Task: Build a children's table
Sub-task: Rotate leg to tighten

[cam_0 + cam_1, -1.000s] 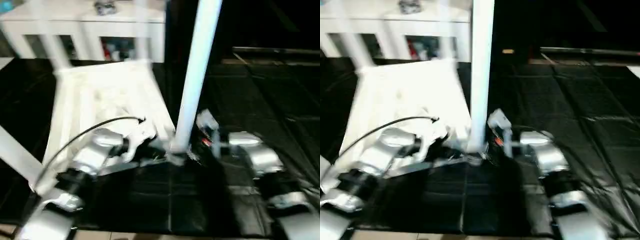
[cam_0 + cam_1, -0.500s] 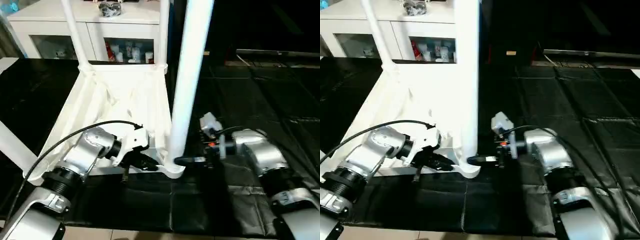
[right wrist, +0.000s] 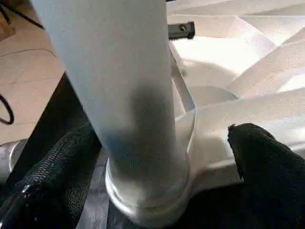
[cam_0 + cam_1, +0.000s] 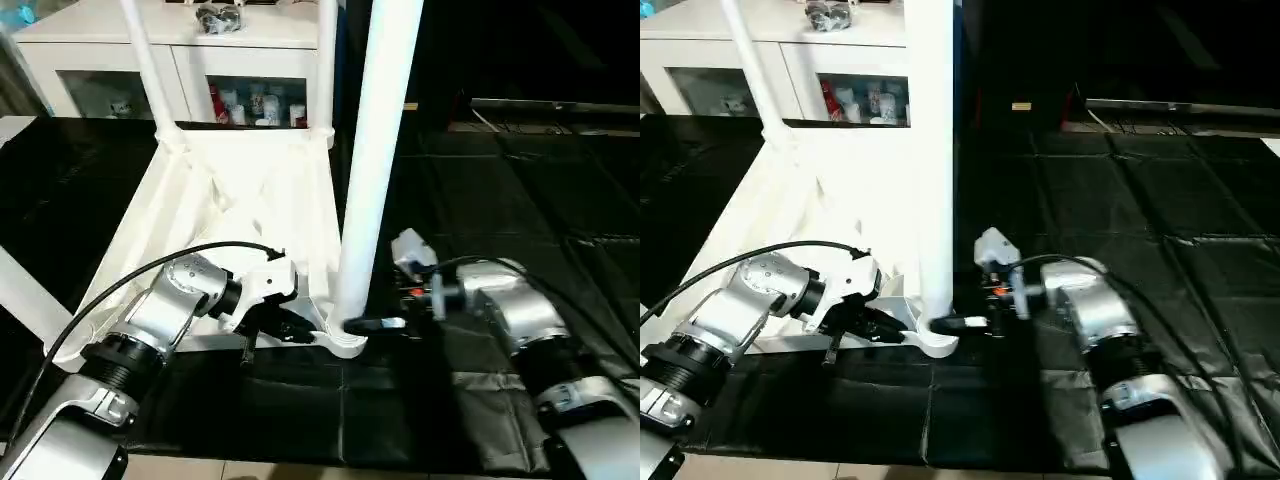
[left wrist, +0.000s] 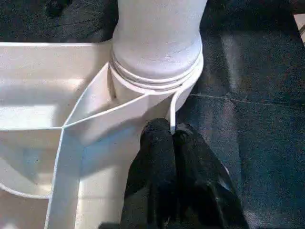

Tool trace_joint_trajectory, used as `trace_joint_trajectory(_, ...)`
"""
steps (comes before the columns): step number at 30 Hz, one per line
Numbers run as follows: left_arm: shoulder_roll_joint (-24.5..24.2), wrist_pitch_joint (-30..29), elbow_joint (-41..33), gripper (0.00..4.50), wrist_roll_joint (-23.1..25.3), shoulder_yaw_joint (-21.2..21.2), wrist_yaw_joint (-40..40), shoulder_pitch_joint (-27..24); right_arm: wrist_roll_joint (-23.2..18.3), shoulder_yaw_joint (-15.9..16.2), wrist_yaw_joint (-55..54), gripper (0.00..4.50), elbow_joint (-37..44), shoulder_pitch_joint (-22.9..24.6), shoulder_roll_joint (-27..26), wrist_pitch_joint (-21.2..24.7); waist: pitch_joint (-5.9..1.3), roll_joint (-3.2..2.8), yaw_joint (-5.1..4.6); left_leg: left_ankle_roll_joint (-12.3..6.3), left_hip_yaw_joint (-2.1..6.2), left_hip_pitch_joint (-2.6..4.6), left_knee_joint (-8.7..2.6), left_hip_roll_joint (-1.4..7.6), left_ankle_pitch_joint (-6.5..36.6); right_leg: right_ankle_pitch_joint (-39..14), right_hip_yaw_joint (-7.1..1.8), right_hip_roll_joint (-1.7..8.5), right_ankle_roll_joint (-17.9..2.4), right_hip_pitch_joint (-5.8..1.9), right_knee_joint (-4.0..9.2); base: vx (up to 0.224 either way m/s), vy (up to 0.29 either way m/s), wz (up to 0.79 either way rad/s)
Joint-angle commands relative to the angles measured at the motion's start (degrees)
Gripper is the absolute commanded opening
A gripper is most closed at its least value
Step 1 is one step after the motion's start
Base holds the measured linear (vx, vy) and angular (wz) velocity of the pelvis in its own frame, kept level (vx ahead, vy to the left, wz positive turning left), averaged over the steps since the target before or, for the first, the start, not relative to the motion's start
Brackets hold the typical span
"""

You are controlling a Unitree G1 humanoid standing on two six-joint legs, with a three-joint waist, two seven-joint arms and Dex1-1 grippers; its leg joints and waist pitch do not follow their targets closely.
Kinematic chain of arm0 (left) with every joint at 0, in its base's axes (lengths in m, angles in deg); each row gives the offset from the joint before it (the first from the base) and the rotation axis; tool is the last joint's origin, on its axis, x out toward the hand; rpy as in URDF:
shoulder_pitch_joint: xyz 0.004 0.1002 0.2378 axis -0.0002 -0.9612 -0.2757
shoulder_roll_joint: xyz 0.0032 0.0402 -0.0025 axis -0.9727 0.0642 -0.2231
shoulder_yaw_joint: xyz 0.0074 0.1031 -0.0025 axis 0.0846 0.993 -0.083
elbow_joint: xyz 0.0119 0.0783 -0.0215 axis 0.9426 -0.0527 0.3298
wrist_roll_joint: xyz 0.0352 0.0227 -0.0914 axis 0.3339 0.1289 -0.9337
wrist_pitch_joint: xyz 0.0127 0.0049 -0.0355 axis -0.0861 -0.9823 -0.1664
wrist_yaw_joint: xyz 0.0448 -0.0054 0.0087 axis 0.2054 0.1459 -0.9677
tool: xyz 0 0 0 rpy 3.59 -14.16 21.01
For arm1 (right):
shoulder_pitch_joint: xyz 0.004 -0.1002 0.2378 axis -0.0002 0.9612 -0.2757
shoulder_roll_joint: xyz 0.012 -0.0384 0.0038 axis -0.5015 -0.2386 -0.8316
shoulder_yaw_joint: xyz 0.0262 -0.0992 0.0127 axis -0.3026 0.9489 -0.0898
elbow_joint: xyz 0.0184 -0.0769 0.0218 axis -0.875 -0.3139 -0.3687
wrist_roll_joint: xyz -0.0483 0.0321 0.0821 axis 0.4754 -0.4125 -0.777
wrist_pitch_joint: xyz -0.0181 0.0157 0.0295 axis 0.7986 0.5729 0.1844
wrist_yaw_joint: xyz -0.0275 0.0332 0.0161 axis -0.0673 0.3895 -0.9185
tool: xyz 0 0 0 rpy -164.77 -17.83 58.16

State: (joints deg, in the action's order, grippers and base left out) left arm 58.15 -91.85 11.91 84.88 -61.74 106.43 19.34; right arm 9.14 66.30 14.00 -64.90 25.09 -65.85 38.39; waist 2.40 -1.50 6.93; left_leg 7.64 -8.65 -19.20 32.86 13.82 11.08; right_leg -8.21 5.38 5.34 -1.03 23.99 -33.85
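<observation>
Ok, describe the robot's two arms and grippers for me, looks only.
Both arms are silver metal with black joint rings. A black cable loops over the left arm; the right arm carries a white block with a red light. Left gripper and right gripper have black fingers.

We log one white leg (image 3: 128,95) upright in the tabletop's (image 3: 248,67) corner socket (image 3: 147,195); our right gripper's black fingers (image 3: 267,162) flank it, spread.
</observation>
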Motion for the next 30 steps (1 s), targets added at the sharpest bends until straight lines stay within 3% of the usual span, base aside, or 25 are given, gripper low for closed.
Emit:
trace_joint_trajectory(1,0.10,0.51,-1.92,0.00,-0.07,2.28,2.48,-0.80,-1.25,0.46,2.50,4.47,1.77,0.24,0.49,0.95,-3.81,-0.13,-0.01,-3.00,-1.61,-0.68,-3.44,-1.12,11.86,-13.31,-1.93,1.70,-13.31,-4.04,3.07,0.000,0.000,0.00)
trace_joint_trajectory(9,-0.38,0.64,-2.24,0.00,-0.04,2.49,3.03,-1.27,-3.53,0.39,5.22,4.31,2.37,0.17,-0.70,3.75,-3.77,-0.41,0.10,-2.54,-1.48,-0.59,-3.56,-1.03,12.95,-14.87,-1.91,1.67,-12.87,-3.88,3.24,0.000,0.000,0.00)
trace_joint_trajectory(16,-0.34,0.66,-2.07,0.00,0.25,2.55,2.79,-1.28,-3.90,1.07,6.31,3.59,2.68,0.36,-0.47,5.75,-3.88,-0.29,0.08,-2.45,-1.51,-0.62,-3.46,-1.08,12.02,-13.25,-1.95,1.66,-13.36,-3.98,3.05,0.000,0.000,0.00)
trace_joint_trajectory(27,0.52,-0.43,-1.88,0.00,0.02,2.20,1.30,-1.36,-5.18,1.17,6.44,2.80,4.76,1.53,-1.21,9.25,-3.87,-0.27,0.20,-2.35,-1.54,-0.54,-3.47,-1.03,11.68,-13.65,-1.98,1.65,-13.03,-3.88,3.07,0.000,0.000,0.00)
trace_joint_trajectory(28,2.34,-4.18,-1.33,0.00,-0.50,0.75,-2.06,-0.81,-4.55,0.26,1.28,2.70,4.75,2.42,-3.14,8.80,-3.88,-0.23,0.29,-2.28,-1.57,-0.51,-3.46,-1.03,11.67,-13.73,-2.01,1.69,-13.01,-3.87,3.06,0.000,0.000,0.00)
trace_joint_trajectory(30,3.06,-5.28,-1.03,0.00,-0.60,0.23,-3.40,-0.50,-4.10,-0.14,-0.98,2.59,4.40,2.61,-3.94,8.27,-3.71,-0.18,0.36,-1.71,-1.66,-0.49,-3.56,-1.02,12.06,-15.12,-2.07,1.80,-12.65,-3.73,3.30,0.000,0.000,0.00)
